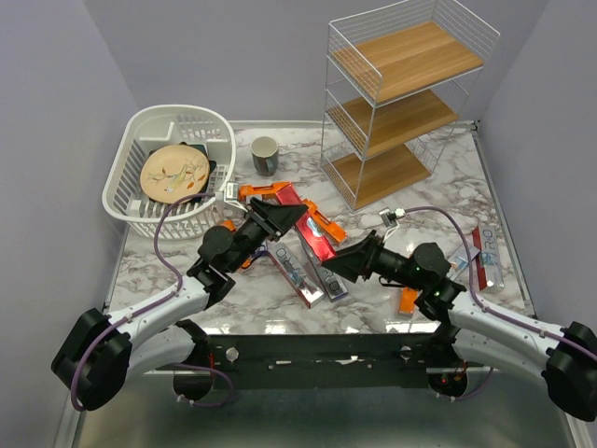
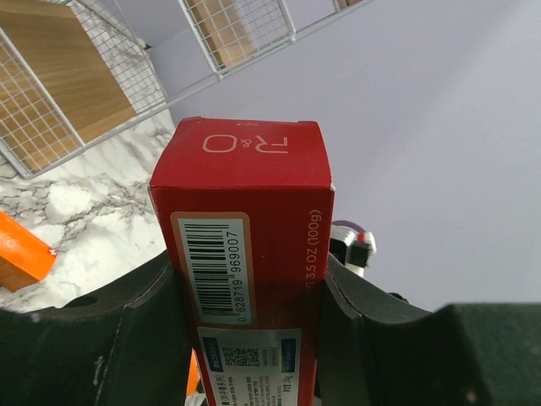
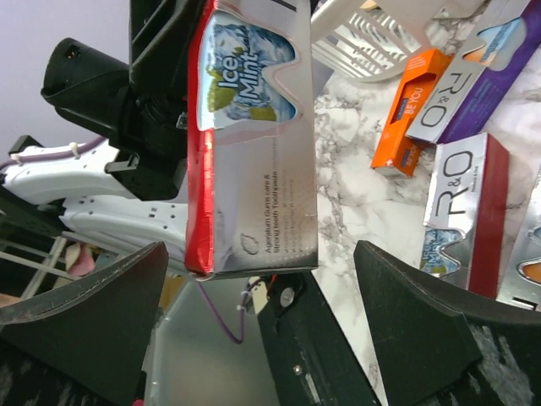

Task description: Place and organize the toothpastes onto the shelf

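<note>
Your left gripper (image 2: 249,317) clamps the red-and-silver cardboard toothpaste box (image 2: 245,194) aloft, presumably bound for the white wire shelf (image 1: 410,56); your right gripper (image 1: 345,259) gapes wide, empty.

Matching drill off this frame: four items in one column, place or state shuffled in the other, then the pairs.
Items
1. red toothpaste box
2. right gripper
3. plate
4. mug

Place or state
A. standing on the table, between the white basket and the shelf
B. clamped in the left gripper
C. lying in the white basket
D. open, holding nothing

Pairs: 1-B, 2-D, 3-C, 4-A
</note>
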Available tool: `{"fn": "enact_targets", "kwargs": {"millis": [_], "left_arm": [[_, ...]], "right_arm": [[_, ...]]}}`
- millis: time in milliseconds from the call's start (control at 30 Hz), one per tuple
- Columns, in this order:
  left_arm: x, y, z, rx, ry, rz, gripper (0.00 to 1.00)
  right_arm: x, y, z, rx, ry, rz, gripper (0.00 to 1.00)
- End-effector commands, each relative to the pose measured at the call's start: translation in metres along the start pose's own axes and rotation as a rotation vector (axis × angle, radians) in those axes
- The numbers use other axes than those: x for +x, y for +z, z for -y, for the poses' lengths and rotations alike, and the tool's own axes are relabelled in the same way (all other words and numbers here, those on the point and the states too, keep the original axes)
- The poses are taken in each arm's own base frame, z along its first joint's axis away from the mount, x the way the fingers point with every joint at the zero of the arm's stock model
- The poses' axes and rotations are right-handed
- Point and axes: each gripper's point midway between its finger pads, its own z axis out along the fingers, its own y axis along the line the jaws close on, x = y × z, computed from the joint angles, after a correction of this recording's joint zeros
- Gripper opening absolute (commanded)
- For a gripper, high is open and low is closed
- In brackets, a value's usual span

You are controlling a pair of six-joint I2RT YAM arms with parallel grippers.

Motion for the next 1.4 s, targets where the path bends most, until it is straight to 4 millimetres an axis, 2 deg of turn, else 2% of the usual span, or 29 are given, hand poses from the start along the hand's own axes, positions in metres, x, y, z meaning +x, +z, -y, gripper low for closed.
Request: {"fn": "enact_targets", "kwargs": {"millis": [0, 200, 400, 533, 867, 1033, 1133, 1300, 1367], "left_arm": [[-0.014, -0.004, 0.038, 0.148, -0.035, 0.048, 0.41], [-0.014, -0.006, 0.046, 0.177, -0.038, 0.041, 0.41], [-0.012, -0.007, 0.047, 0.189, -0.049, 0.033, 0.41], [-0.01, -0.006, 0.049, 0.2, -0.047, 0.017, 0.41], [-0.002, -0.006, 0.049, 0.213, -0.053, -0.016, 0.41], [0.004, -0.006, 0.049, 0.217, -0.049, -0.048, 0.41], [0.005, -0.006, 0.047, 0.216, -0.041, -0.053, 0.46], [0.005, -0.007, 0.04, 0.176, 0.002, -0.051, 0.71], [0.004, -0.007, 0.03, 0.126, 0.043, -0.043, 0.83]], "right_arm": [[-0.006, 0.002, -0.025, -0.134, 0.031, 0.004, 1.0], [-0.009, 0.006, -0.031, -0.18, 0.044, 0.012, 1.0], [-0.012, 0.009, -0.038, -0.212, 0.042, 0.013, 0.94], [-0.015, 0.011, -0.04, -0.217, 0.039, 0.02, 0.86], [-0.018, 0.013, -0.041, -0.223, 0.028, 0.033, 0.73], [-0.019, 0.013, -0.041, -0.219, 0.007, 0.036, 0.63], [-0.018, 0.012, -0.039, -0.211, -0.006, 0.034, 0.56], [-0.016, 0.008, -0.036, -0.183, -0.061, 0.024, 0.49], [-0.013, 0.006, -0.028, -0.141, -0.068, 0.012, 0.48]]}}
